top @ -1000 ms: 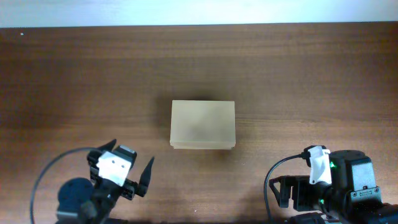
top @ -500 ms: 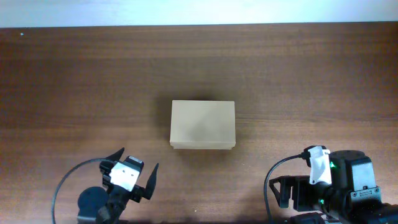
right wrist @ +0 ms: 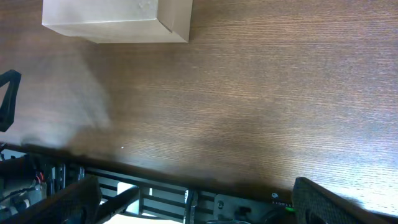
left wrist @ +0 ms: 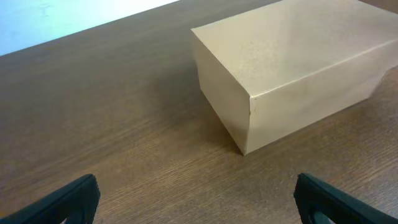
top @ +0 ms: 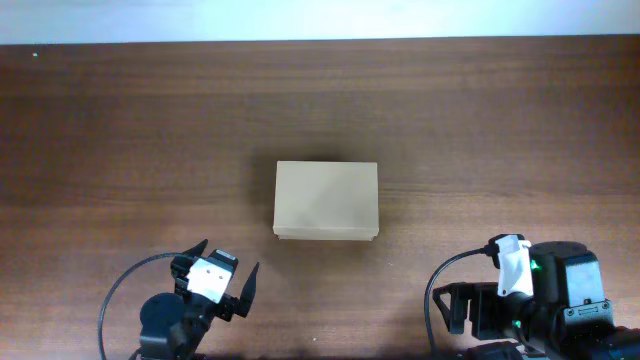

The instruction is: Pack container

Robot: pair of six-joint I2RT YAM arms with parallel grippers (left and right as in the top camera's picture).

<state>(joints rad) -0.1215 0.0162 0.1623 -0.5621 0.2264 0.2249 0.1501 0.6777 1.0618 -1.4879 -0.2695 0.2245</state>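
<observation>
Dark wooden table [top: 120, 130] holds a shut box [top: 326, 200]. Left gripper [left wrist: 196, 186] and right gripper [right wrist: 196, 190] gape, empty. You should probably lift its lid [left wrist: 292, 43] squarely by the near edge.

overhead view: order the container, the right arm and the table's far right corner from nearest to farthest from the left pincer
1. Container, just ahead of the left pincer, to its right.
2. Right arm, across along the near edge.
3. Table's far right corner, farthest.
</observation>
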